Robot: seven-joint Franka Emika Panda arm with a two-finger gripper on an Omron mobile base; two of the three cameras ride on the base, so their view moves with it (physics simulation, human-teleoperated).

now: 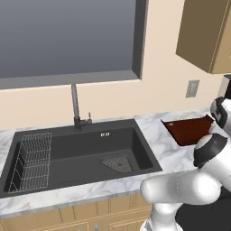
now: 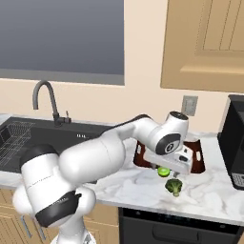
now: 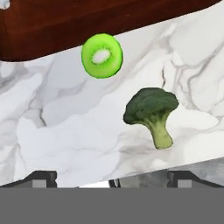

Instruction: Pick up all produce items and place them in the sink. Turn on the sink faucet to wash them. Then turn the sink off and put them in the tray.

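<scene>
Nearest the robot, on the marble tabletop point(image 2: 209, 188) right of the sink, lies the broccoli floret point(image 3: 153, 111). It rests on its side: in the hand view its long axis runs from the dark green crown down to the pale stem, which points toward the fingers and slightly right. Just beyond it, close but not touching, sits the lime-green fruit point(image 3: 102, 55), a kiwi half by its pale core and ring of seeds, cut face up; being round, it has no clear long axis. It lies right at the near rim of the reddish-brown tray point(image 3: 65, 26).

The gripper point(image 2: 174, 167) hovers above both items with its fingers point(image 3: 41, 177) spread wide and nothing between them.

The step in hand looks like the first pick, and the broccoli is the nearer target. To do it well, I would centre the hand over the floret, turn the wrist so the fingers close across the stem or the crown's narrow side rather than along its length, and descend straight down before closing.

Farther left, the black sink point(image 1: 135, 155) with its wire rack point(image 1: 31, 162) holds no produce, and the faucet point(image 1: 75, 108) stands behind it.
</scene>
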